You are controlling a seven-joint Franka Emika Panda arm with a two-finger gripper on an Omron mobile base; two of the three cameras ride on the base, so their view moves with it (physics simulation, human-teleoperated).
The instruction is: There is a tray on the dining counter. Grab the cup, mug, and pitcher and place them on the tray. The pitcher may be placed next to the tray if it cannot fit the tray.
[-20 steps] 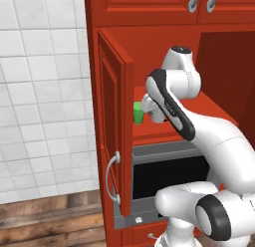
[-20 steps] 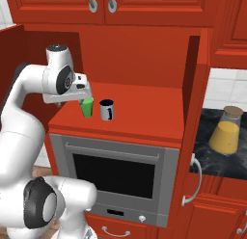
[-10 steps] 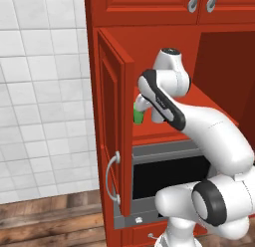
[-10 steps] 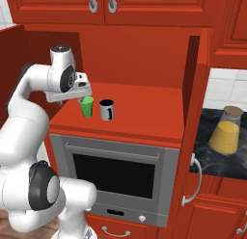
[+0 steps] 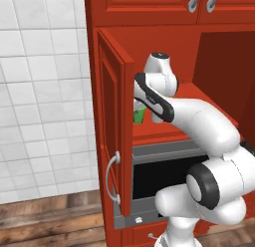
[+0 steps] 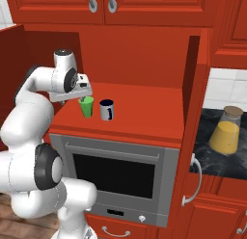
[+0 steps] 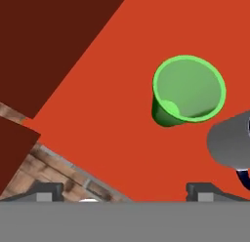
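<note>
Red shelf (image 6: 144, 112), mug (image 7: 233, 144) cut off

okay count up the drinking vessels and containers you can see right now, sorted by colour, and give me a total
Green: 1, the cup on the red cabinet shelf.
Grey-white: 1, the mug beside the cup.
Mustard yellow: 1, the pitcher on the black counter to the right.
Total: 3

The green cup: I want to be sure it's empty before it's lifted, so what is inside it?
Nothing shows inside the cup: the hand view looks into its mouth at bare green wall and floor. The near wall hides a little of the floor.
</note>
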